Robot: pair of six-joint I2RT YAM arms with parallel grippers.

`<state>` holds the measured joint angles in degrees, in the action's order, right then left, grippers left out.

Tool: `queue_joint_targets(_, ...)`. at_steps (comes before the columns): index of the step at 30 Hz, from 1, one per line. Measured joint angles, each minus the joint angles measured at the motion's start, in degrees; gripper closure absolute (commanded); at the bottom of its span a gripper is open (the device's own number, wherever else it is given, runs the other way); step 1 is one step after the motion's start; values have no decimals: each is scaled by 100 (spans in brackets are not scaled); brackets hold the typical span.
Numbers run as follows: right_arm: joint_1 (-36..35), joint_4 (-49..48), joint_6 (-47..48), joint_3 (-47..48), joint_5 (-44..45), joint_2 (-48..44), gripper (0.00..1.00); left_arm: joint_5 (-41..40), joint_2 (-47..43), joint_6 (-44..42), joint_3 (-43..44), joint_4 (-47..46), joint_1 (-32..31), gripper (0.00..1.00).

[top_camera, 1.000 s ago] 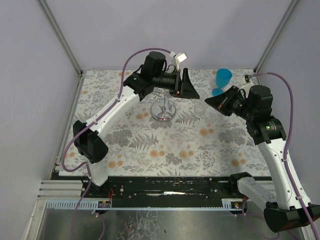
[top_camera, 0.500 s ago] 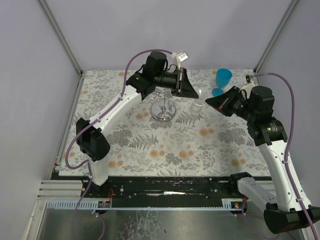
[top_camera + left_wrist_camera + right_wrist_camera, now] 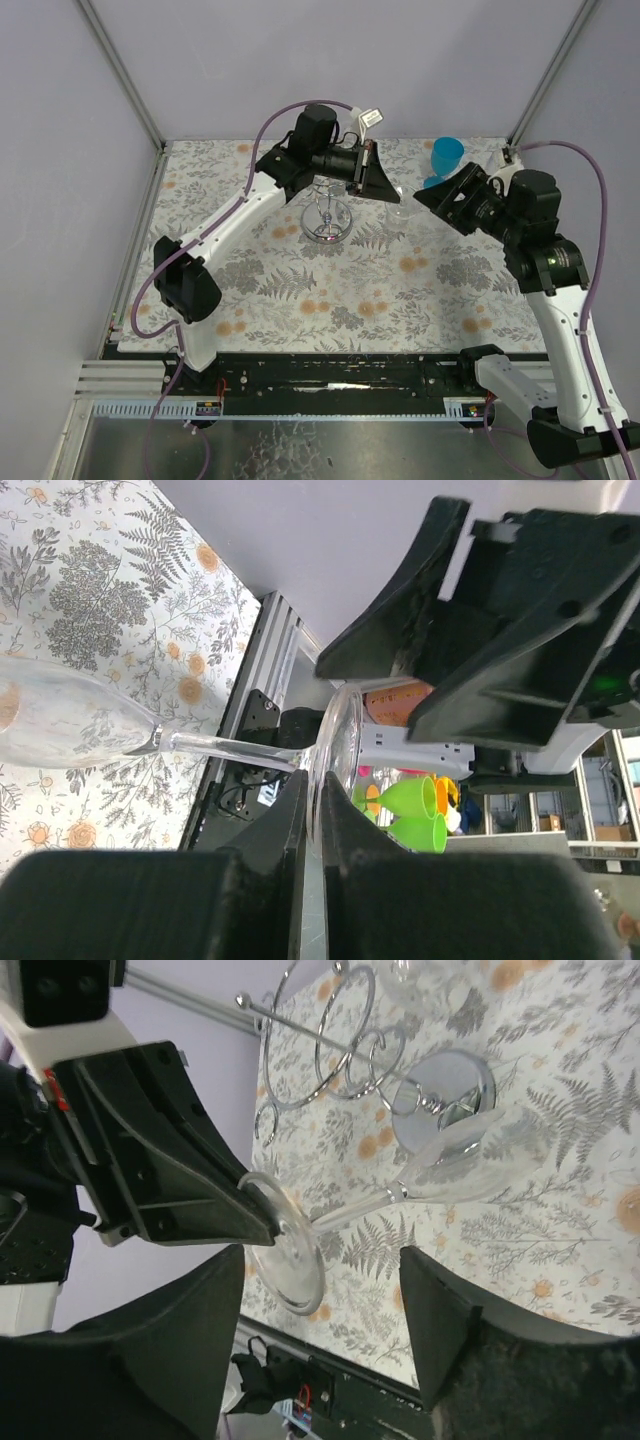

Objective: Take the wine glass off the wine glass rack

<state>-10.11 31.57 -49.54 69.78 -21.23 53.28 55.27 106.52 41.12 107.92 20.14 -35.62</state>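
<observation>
lt: bright, even | shad: soft | glare: chrome rack (image 3: pixel 440 1078) (mild) | near jaws blurry

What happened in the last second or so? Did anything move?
The left arm's fingers shut on the foot of the wine glass. The glass now hangs clear of the rack. The right arm's fingers, open, shifted slightly to the right, away from the glass. The rack and the blue cup stayed put.
</observation>
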Motion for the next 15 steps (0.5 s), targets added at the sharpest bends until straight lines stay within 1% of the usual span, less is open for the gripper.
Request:
queue_joint_targets(3,0,387,127,435,367,-39,11,79,-26,-337,0,52,-46,100)
queue_joint_targets(4,0,514,170,612,492,-46,8,94,-42,-485,0,90,-63,100)
queue_joint_targets(8,0,953,304,1307,1023,-33,6,85,-151,-1528,55,605,-310,100)
queue_joint_targets(9,0,1078,330,1471,1139,20,6,44,-166,-1921,127,844,-455,100)
queue_joint_targets(12,0,1443,391,1840,1373,175,6,-216,-275,-3001,221,1388,-914,100)
queue_joint_targets(15,0,1808,407,2013,1576,444,4,-662,-474,-4127,201,1867,-1370,100)
